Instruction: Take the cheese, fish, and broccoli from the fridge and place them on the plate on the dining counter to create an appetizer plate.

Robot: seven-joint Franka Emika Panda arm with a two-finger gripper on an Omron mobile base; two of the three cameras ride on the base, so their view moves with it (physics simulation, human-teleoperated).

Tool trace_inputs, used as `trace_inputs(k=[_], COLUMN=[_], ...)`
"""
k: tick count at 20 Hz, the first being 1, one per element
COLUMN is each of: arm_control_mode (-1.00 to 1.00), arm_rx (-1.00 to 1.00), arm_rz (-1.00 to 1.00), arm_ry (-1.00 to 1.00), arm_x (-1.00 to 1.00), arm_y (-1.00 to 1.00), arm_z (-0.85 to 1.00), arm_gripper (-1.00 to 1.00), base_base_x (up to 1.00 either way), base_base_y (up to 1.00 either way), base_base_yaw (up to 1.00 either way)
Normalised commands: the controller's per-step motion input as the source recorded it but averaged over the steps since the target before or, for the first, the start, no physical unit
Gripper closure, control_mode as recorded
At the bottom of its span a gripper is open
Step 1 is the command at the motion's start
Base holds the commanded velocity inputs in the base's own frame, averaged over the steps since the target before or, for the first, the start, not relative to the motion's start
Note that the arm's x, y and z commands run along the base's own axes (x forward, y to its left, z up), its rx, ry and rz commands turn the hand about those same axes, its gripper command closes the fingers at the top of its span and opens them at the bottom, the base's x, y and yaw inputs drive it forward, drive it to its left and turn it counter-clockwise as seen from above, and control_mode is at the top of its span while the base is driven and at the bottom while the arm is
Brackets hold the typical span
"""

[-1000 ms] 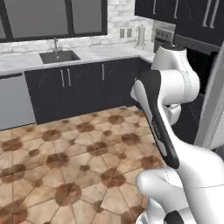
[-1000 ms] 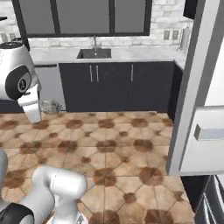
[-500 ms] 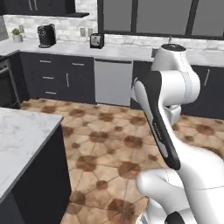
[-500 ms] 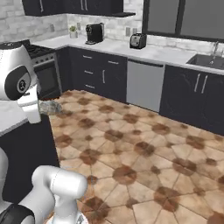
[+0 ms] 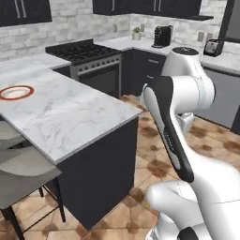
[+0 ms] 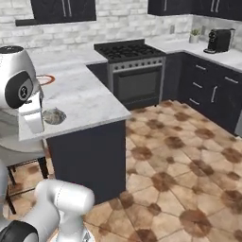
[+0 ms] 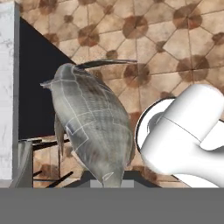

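Note:
My gripper (image 7: 109,180) is shut on the fish (image 7: 94,124), a grey-silver body that stands up between the finger tips with its thin tail arching over the tiled floor. In the right base view the gripper (image 6: 46,117) holds the fish (image 6: 55,116) over the floor, beside the edge of the dining counter (image 6: 87,97). The plate (image 5: 5,95), white with a red-orange rim, lies far back on the dining counter (image 5: 70,117), well away from the hand. In the right base view my arm hides part of the plate (image 6: 50,79). The cheese, the broccoli and the fridge are out of view.
A black stove (image 5: 86,52) with an oven adjoins the counter's far end. A coffee machine (image 5: 161,35) and a toaster (image 5: 213,47) stand on the back worktop. Grey chairs (image 5: 23,174) sit along the counter's near side. Tiled floor (image 6: 179,151) spreads to the right.
The whole picture has shifted as the base turned: sink and cabinets slid away, and the dining counter with the plate came into view. The gripper stays shut on the fish.

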Motion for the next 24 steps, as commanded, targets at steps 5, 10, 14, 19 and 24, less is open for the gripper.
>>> trace_inputs(k=[5,10,14,19,24], arm_control_mode=[1.0,1.0,1.0,1.0,1.0], arm_rx=[0.0,0.0,0.0,0.0,0.0], arm_rz=[0.0,0.0,0.0,0.0,0.0], arm_ry=[0.0,0.0,0.0,0.0,0.0], arm_x=[0.0,0.0,0.0,0.0,0.0], arm_y=[0.0,0.0,0.0,0.0,0.0], arm_z=[0.0,0.0,0.0,0.0,0.0], arm_gripper=[1.0,1.0,1.0,1.0,1.0], base_base_x=[-0.04,0.0,0.02,0.04,0.0], base_base_y=[0.02,0.58,0.75,0.66,0.79], base_base_yaw=[0.73,0.02,-0.67,-0.71,-0.66])
